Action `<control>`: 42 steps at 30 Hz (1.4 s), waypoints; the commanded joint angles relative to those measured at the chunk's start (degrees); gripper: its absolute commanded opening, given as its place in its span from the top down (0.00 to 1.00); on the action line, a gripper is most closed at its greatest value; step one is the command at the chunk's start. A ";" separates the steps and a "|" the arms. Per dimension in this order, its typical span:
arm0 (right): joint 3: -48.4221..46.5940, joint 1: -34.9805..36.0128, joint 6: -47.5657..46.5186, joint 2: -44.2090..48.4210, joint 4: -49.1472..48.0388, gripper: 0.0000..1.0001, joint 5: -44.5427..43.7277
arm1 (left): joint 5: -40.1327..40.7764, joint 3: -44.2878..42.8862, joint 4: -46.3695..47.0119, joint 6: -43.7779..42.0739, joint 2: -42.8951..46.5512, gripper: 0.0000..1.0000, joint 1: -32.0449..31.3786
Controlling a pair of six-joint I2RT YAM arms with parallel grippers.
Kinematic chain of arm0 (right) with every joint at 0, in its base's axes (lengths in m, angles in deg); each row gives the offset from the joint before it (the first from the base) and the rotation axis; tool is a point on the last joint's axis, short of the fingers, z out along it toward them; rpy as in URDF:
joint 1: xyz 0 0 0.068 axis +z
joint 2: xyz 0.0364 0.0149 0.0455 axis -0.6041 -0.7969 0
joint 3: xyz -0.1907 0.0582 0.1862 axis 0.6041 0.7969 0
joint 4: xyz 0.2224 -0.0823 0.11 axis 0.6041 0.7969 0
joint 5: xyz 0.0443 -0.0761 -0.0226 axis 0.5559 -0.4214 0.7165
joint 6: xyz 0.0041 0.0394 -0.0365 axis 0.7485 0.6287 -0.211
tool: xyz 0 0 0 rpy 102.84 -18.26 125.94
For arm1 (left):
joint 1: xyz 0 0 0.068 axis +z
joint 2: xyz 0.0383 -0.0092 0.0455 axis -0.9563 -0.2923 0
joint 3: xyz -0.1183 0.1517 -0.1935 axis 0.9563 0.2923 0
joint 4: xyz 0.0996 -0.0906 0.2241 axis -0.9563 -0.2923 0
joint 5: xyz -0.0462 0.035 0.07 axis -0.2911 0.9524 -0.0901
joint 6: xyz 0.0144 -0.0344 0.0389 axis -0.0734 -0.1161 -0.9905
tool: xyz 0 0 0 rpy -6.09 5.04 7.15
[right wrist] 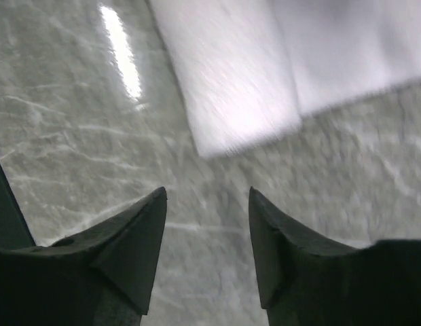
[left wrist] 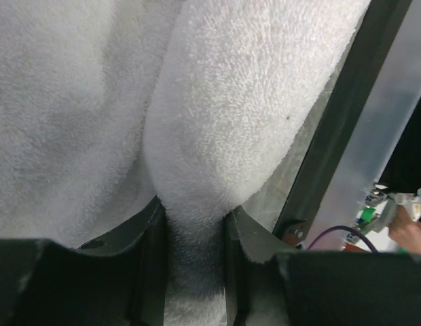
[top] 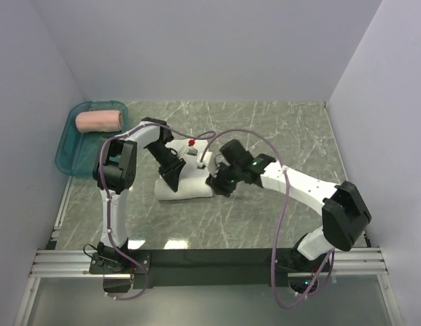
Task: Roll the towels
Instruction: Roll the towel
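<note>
1. Two towels showed: the pink towel (top: 98,120) lay rolled in the tray (top: 64,155), and the white towel (top: 189,186) lay mid-table
2. Left gripper (left wrist: 194,227) pinched its soft, limp fold, while the right gripper (right wrist: 206,231) gaped empty beside the edge, likely the best hold

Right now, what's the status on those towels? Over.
Left gripper shut on white towel. Right gripper open, empty. Pink towel rolled, in tray. Nothing blocking seen.

Seen from above, the left end effector (top: 174,179) hides the middle of the white towel (top: 191,190). The small red thing (top: 191,143) at the towel's far edge is too small to tell. In the left wrist view the towel is cut off at the top and left edges. The right wrist view is blurred, and there the towel is cut off at the top edge.
</note>
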 commanded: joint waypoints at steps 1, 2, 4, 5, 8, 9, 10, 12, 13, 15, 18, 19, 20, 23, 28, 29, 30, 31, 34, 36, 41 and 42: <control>-3.25 6.32 -0.17 -1.60 -7.08 0.40 -6.53 | 8.49 1.59 2.83 -1.30 -6.12 0.79 -0.63; -4.56 7.30 -0.78 -2.56 -7.52 0.28 -8.02 | 8.67 1.59 3.01 -1.21 -6.38 0.78 -0.54; -6.24 9.49 -1.14 -6.16 -7.97 0.21 -9.09 | 9.02 1.59 3.36 -0.95 -6.47 0.75 -0.54; -7.73 9.94 -1.58 -8.53 -8.58 0.14 -9.79 | 9.11 1.59 3.80 -0.86 -6.30 0.74 -0.45; -7.75 10.73 -5.16 -11.00 -10.86 0.14 -9.70 | 8.50 0.98 3.63 -0.86 -6.47 0.68 -0.28; -7.39 10.74 -6.32 -12.40 -12.69 0.14 -9.88 | 8.32 0.63 3.36 -0.95 -6.73 0.67 -0.28; -7.22 10.91 -7.54 -13.29 -12.89 0.14 -9.71 | 8.23 0.36 3.36 -0.86 -6.82 0.65 -0.28; -7.74 11.00 -10.18 -16.19 -12.45 0.18 -8.66 | 7.88 -0.43 3.10 -0.68 -7.26 0.64 -0.19; -7.92 11.00 -10.98 -17.07 -12.28 0.20 -8.30 | 7.53 -0.69 3.01 -0.68 -7.35 0.63 -0.10; -8.00 11.00 -12.21 -19.44 -11.14 0.31 -7.25 | 7.18 -1.13 3.18 -0.68 -7.44 0.62 -0.01; -9.15 10.83 -12.13 -21.90 -7.55 0.62 -4.26 | 6.48 -1.13 4.06 -0.16 -6.56 0.57 0.51; -9.24 10.82 -12.13 -22.08 -6.83 0.71 -2.69 | 6.04 -1.13 4.32 0.02 -6.21 0.52 0.78; -9.06 10.74 -11.95 -22.17 -5.95 0.92 -2.07 | 5.34 -1.05 4.33 -0.24 -5.16 0.49 1.39; -9.50 9.77 -11.51 -22.61 -2.18 1.00 1.61 | 2.35 0.18 5.46 -0.68 -0.78 0.39 3.58; -15.81 6.96 -11.60 -27.61 13.72 1.00 10.41 | -1.17 3.52 12.48 1.94 9.33 0.37 10.25; -18.35 6.00 -11.17 -29.54 15.83 1.00 13.47 | -0.91 5.27 16.85 4.48 13.70 0.37 11.32; -19.51 5.47 -10.81 -30.51 19.07 1.00 14.98 | -0.56 6.24 18.90 5.46 16.01 0.36 12.20; -21.35 4.42 -9.59 -31.48 20.41 1.00 16.30 | 0.66 7.82 20.57 7.12 20.29 0.35 13.51; -25.04 2.83 -7.57 -35.26 24.72 1.00 21.31 | 1.46 10.55 25.59 9.16 28.12 0.33 15.88; -27.85 1.51 -6.34 -38.33 27.87 1.00 24.38 | 2.25 15.62 27.35 8.38 33.92 0.32 16.51; -33.84 -0.34 -4.13 -45.88 33.07 1.00 27.64 | 2.26 27.04 29.63 3.03 47.38 0.22 15.99; -34.80 -0.86 -3.69 -46.95 34.38 1.00 28.17 | 2.60 29.25 30.34 2.31 49.67 0.22 15.29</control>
